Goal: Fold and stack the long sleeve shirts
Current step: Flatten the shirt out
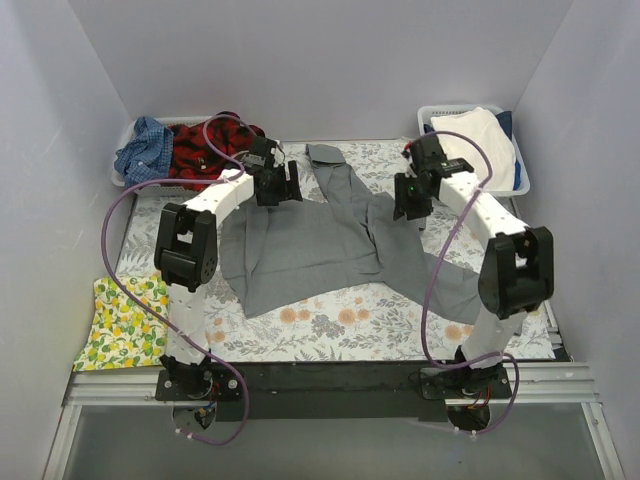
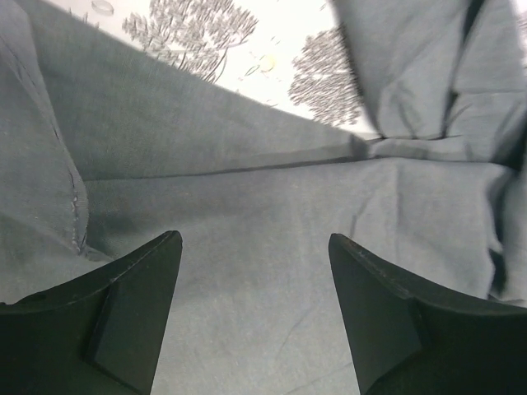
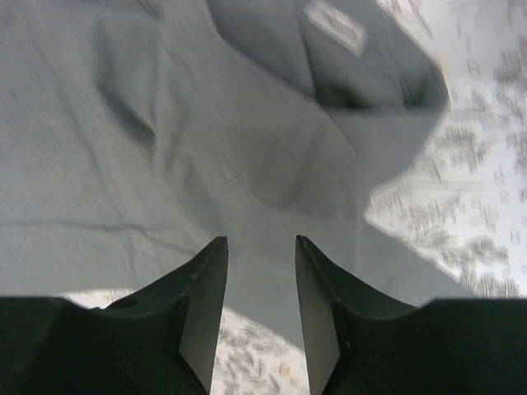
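Note:
The grey collared shirt (image 1: 320,240) lies spread on the fern-print table cover (image 1: 340,320), one sleeve running up to the back, one down to the right. My left gripper (image 1: 277,187) hovers open over its upper left part; in the left wrist view (image 2: 254,239) the jaws stand wide apart above grey cloth (image 2: 247,189). My right gripper (image 1: 410,197) hovers open over the shirt's upper right; in the right wrist view (image 3: 261,240) the jaws are apart and empty above grey cloth (image 3: 165,164), with the white neck label (image 3: 336,25) ahead. The red-black plaid shirt (image 1: 205,150) and blue checked shirt (image 1: 143,150) lie in a basket.
A white basket (image 1: 128,142) at the back left holds the plaid and checked shirts. A second white basket (image 1: 440,110) at the back right holds white cloth (image 1: 480,140). A yellow lemon-print cloth (image 1: 122,322) lies at the front left. Walls close in on three sides.

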Controlling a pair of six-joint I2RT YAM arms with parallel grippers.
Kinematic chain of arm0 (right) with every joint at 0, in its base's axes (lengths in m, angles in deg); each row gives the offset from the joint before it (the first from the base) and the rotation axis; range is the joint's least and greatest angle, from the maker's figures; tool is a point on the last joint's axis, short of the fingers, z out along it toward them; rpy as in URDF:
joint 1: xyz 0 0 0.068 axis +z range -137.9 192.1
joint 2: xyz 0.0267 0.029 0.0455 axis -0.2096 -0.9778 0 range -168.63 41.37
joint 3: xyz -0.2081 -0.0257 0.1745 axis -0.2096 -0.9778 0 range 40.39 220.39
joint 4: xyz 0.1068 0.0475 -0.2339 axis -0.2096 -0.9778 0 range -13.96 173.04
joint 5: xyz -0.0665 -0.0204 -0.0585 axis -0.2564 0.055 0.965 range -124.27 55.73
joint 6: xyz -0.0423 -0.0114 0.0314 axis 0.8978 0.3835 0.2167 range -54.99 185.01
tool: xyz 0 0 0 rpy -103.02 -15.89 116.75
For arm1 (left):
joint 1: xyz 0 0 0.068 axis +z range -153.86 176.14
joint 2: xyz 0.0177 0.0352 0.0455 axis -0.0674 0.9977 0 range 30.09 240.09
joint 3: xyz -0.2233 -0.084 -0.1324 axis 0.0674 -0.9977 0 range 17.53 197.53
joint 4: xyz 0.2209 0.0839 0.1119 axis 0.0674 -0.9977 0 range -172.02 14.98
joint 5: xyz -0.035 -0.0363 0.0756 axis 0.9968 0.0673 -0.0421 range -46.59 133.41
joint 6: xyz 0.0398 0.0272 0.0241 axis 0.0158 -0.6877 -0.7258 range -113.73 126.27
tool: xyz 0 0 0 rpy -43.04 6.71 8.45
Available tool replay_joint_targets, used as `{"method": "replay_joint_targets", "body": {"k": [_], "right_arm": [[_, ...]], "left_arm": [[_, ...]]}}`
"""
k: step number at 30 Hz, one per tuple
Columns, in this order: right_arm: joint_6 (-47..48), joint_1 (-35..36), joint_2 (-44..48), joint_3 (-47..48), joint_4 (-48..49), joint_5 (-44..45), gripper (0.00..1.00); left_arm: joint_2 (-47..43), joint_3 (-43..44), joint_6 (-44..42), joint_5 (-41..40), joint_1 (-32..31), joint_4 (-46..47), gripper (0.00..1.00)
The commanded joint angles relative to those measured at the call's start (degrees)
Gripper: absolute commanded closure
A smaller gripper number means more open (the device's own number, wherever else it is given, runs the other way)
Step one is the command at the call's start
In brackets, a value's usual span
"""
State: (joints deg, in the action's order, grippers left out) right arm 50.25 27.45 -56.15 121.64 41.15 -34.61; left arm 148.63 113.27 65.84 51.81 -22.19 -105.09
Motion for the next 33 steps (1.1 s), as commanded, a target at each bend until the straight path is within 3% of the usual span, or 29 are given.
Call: {"method": "replay_joint_targets", "body": {"k": [1,5,12,15,19,23,33], "right_arm": [[5.88,1.87,-6.97,11.72,2.16,-2.55,0.53],[7.29,2.31,-13.83,16.22,1.11,-7.28,0.53],[7.38,3.19,-16.39,8.86,1.63,-13.28,0.52],[6.68,3.19,-16.22,6.03,2.16,-11.45,0.52],[5.10,2.84,-14.55,0.51,2.34,-8.10,0.53],[2.91,2.14,-11.22,-6.08,2.78,-6.43,0.53],[2.02,1.96,-4.97,-16.56,2.87,-4.67,0.53]], "left_arm": [[-0.33,1.29,-0.42,-2.25,0.04,-1.75,0.29],[-1.73,-1.34,-2.35,-5.06,0.05,-1.58,0.32],[-2.79,-5.38,-5.25,-13.22,-0.04,-1.84,0.35],[-3.05,-6.18,-5.61,-16.21,-0.04,-2.63,0.35],[-5.07,-7.67,-4.21,-28.30,0.22,-5.69,0.35],[-9.71,-10.92,-2.54,-34.84,2.41,-7.73,0.36],[-16.93,-20.06,-0.68,-39.42,10.94,-9.84,0.44]]}}
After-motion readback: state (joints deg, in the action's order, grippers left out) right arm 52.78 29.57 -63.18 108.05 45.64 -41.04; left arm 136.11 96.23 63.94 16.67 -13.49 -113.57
